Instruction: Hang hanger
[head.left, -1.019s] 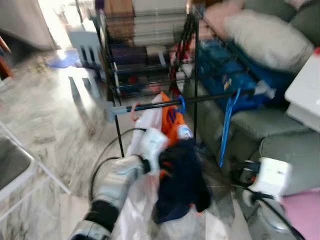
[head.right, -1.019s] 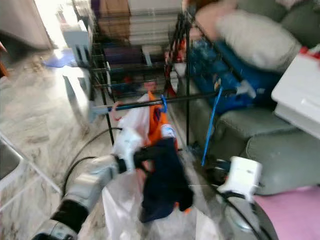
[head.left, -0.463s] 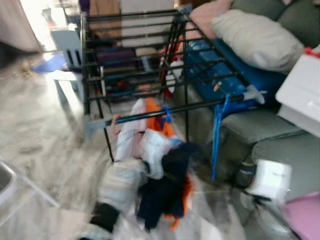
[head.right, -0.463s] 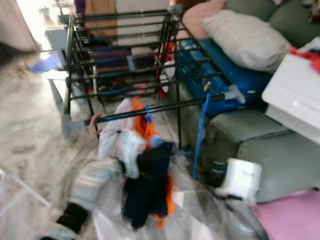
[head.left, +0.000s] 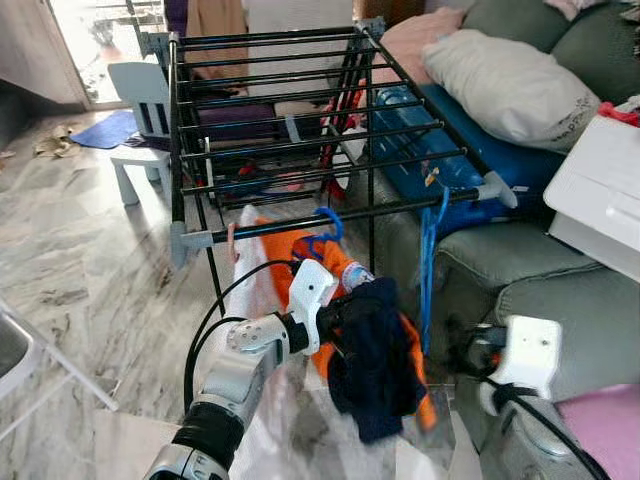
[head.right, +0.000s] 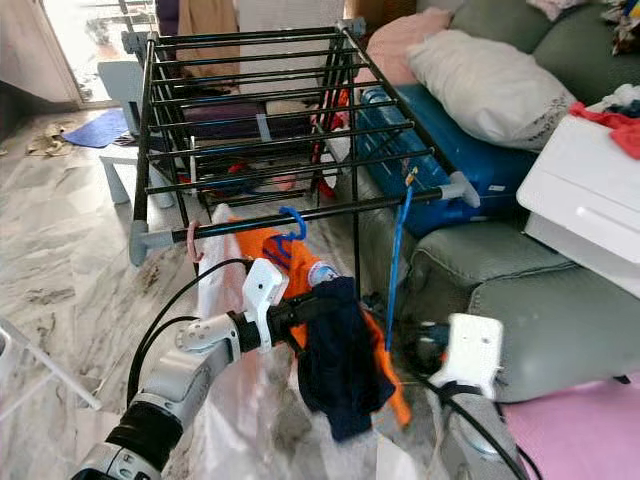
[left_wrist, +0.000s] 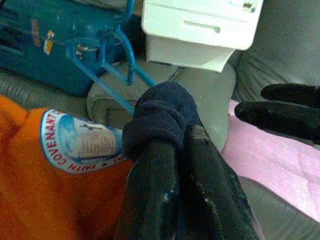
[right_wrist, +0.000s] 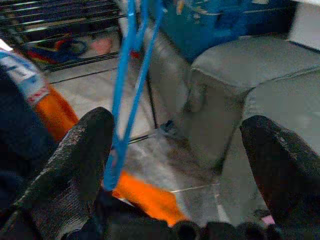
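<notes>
Left gripper (left_wrist: 175, 145) clamped tight on a bunch of navy cloth (head.left: 372, 350), held up just below the front bar of the black drying rack (head.left: 270, 120). Orange shirt (head.left: 310, 262) draped behind the navy cloth, its blue hanger (head.left: 322, 228) hooked over that front bar. Second blue hanger (head.left: 430, 265) dangling empty from the same bar, further right, in front of the grey sofa (head.left: 520, 270). Right gripper (right_wrist: 175, 165) spread wide, low beside the sofa, the empty hanger's lower end near one black finger (right_wrist: 75, 160), gripping nothing. White chair (head.left: 135, 100) beyond the rack.
</notes>
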